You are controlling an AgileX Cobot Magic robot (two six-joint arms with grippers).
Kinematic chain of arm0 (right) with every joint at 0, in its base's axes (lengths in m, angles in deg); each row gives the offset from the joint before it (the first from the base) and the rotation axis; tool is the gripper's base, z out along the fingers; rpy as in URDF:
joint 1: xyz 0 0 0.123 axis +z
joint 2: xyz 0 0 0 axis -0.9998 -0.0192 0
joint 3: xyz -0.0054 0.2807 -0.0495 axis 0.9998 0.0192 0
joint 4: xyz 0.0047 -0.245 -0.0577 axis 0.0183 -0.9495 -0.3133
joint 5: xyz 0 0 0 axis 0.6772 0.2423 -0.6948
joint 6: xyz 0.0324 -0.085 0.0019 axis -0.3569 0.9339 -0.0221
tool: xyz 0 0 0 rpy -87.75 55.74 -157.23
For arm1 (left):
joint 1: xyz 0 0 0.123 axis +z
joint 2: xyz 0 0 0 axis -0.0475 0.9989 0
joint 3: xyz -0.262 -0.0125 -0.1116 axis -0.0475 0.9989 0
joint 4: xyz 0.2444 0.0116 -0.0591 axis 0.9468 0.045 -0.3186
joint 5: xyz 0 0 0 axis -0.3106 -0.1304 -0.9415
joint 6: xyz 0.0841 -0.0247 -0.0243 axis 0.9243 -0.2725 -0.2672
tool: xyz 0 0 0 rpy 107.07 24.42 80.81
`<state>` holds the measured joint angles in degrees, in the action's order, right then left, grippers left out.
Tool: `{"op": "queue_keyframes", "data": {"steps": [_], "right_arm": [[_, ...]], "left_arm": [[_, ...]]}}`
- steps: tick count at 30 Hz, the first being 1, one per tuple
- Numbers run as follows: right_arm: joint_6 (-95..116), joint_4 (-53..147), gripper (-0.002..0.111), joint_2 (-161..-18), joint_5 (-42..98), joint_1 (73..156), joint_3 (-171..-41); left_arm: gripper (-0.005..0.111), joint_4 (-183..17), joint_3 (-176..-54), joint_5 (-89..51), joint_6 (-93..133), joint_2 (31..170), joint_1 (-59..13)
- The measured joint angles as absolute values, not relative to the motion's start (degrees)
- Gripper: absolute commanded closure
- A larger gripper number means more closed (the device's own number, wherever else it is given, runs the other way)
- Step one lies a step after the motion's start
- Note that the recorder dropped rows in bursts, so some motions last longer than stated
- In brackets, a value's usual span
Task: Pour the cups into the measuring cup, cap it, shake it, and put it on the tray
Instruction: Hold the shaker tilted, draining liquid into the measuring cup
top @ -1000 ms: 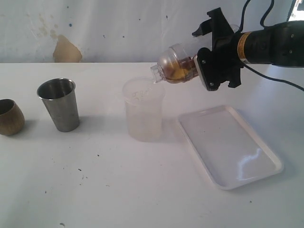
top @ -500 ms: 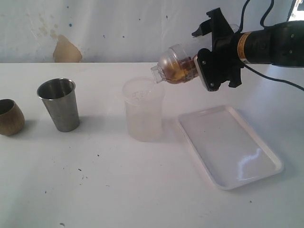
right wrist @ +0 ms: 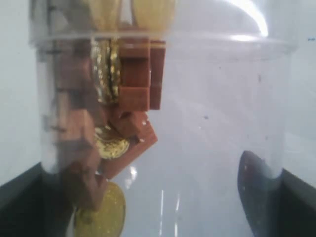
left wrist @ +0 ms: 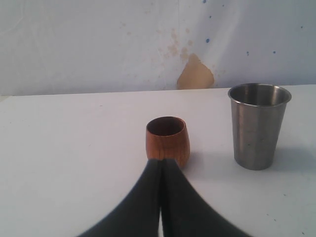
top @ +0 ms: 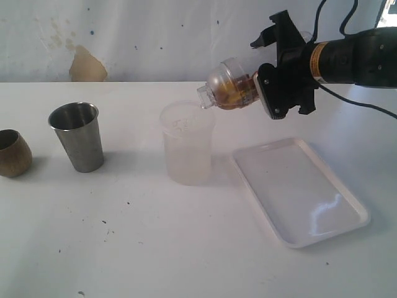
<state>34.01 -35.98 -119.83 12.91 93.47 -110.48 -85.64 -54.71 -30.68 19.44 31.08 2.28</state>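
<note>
My right gripper (top: 274, 87) is shut on the clear measuring cup (top: 231, 85), which lies on its side in the air with a clear domed cap on it. Brown blocks (right wrist: 136, 89) and gold coins (right wrist: 101, 212) lie inside the cup, which fills the right wrist view between the dark fingers (right wrist: 17, 197). The cup's capped end hangs just above a frosted cup (top: 187, 144). The steel tumbler (top: 77, 136) (left wrist: 257, 126) and the wooden cup (top: 12, 153) (left wrist: 168, 139) stand upright at the left. In the left wrist view my left gripper (left wrist: 161, 163) is shut and empty, just short of the wooden cup.
The white tray (top: 298, 192) lies on the table to the right of the frosted cup, below my right arm. A wall with a tan patch (top: 85, 65) runs along the table's back edge.
The brown and gold pieces inside the held cup have shifted a little. The arm and the cup have hardly moved.
</note>
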Motion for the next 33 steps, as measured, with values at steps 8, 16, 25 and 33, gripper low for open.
{"op": "queue_keyframes", "data": {"steps": [8, 16, 25, 33], "right_arm": [[34.3, -36.0, 0.108, -119.8, 13.4, 93.5, -110.5], [34.9, -36.0, 0.108, -119.8, 13.6, 93.5, -110.5], [35.7, -36.0, 0.108, -119.8, 13.6, 93.5, -110.5], [35.7, -36.0, 0.108, -119.8, 13.6, 93.5, -110.5]], "left_arm": [[0.106, -85.6, -54.7, -30.7, 19.4, 31.1, 2.3], [0.106, -85.6, -54.7, -30.7, 19.4, 31.1, 2.3], [0.106, -85.6, -54.7, -30.7, 19.4, 31.1, 2.3], [0.106, -85.6, -54.7, -30.7, 19.4, 31.1, 2.3]]}}
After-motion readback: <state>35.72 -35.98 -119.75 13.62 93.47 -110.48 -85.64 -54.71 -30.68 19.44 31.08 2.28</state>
